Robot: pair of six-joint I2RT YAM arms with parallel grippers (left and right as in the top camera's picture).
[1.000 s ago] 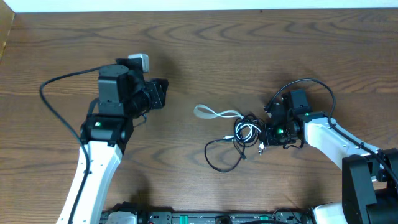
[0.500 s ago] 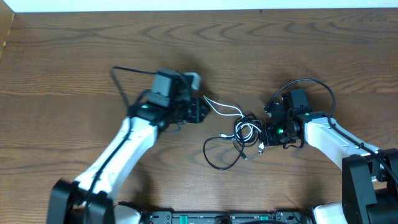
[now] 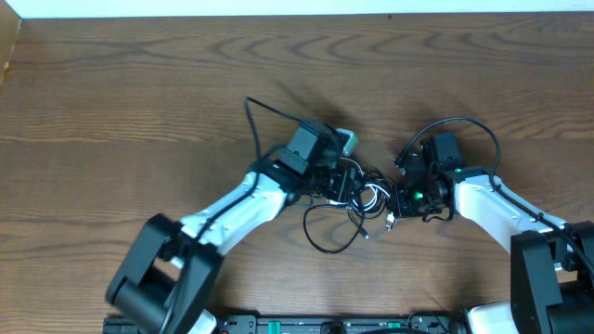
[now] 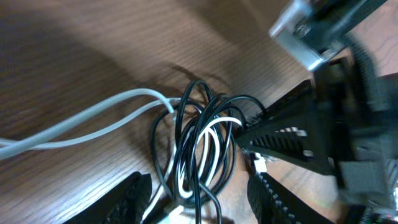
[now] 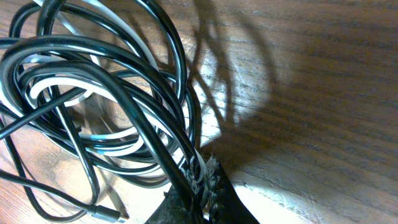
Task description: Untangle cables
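The black cable and the white cable lie tangled in a small coil at the table's middle. In the left wrist view the black cable and white cable coil together, and the white one runs off to the left. My left gripper is open, its fingers either side of the coil; it also shows in the overhead view. My right gripper is shut on black and white strands at the coil's right edge.
Both arms meet at the coil, with the fingertips close together. A loose black loop trails toward the front edge. The left arm's own thick black cable arcs behind it. The wooden table extends to the left and far side.
My left arm has swept right across the table to the coil and now covers the white loop. The right arm and the coil have not moved.
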